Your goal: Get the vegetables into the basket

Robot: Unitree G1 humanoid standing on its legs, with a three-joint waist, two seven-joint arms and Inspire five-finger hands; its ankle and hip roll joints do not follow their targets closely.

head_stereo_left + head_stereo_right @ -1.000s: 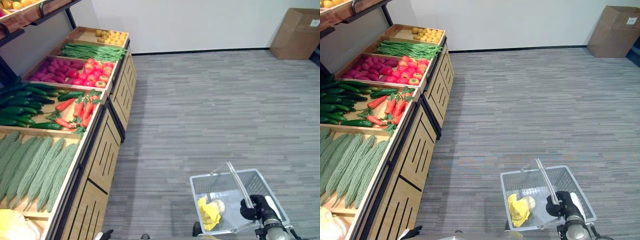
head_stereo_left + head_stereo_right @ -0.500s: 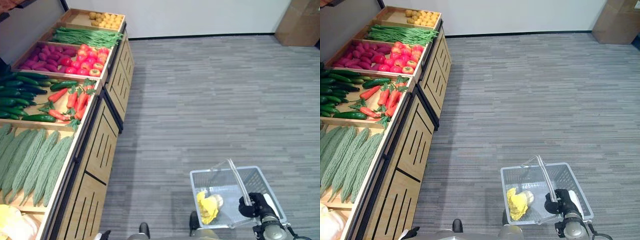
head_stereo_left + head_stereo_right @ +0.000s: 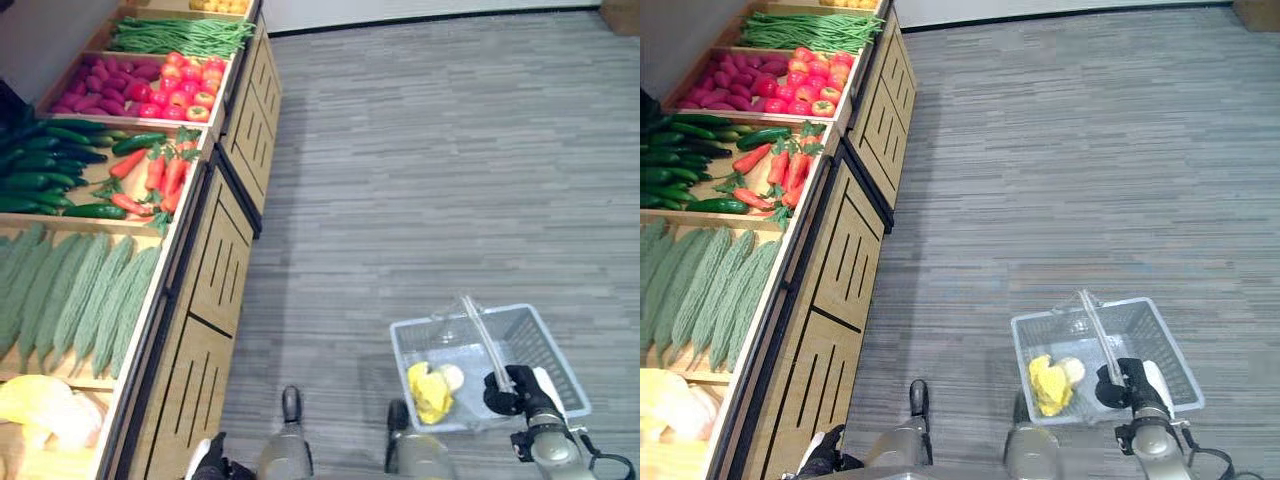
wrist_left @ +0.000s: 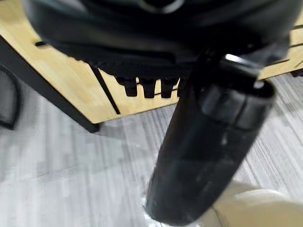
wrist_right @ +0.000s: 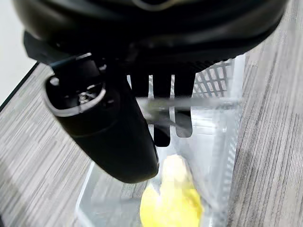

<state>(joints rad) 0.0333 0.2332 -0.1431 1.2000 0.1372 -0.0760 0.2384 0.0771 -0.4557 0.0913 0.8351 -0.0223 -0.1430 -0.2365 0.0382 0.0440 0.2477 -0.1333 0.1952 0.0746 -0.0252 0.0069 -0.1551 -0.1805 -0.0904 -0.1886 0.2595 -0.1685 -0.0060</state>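
**Operator:** Reporting position of the basket and both robot hands, please.

**Unit:** Carrying the basket point(image 3: 555, 352) is my right robot hand point(image 3: 508, 390); its fingers are curled round the thin handle point(image 5: 189, 102), which crosses under them in the right wrist view. The basket is a pale plastic type and hangs over the grey floor point(image 3: 430, 170), to my lower right. Inside it lie a yellow vegetable point(image 3: 430, 393) and a pale, rounded item point(image 3: 453, 377) just beside it, both toward the basket's left end.

**Operator:** Left robot hand?

**Unit:** My left robot hand point(image 3: 211, 462) shows at the lower edge of the head views, beside the front of the display stand point(image 3: 215, 285). In the left wrist view its fingers point(image 4: 142, 87) are spread open and hold nothing; the thumb stands out in front of the stand's wooden panel.

**Operator:** Stock on the stand?

**Unit:** From the near end to the far end: a yellow vegetable pile point(image 3: 40, 405); long bitter gourds point(image 3: 75, 300), lying side by side; dark green cucumbers point(image 3: 50, 165) with carrots point(image 3: 160, 180) in the same tray; purple sweet potatoes point(image 3: 100, 90) beside red apples point(image 3: 185, 90); green beans point(image 3: 180, 35). All of these lie well apart from the basket, with open floor between.
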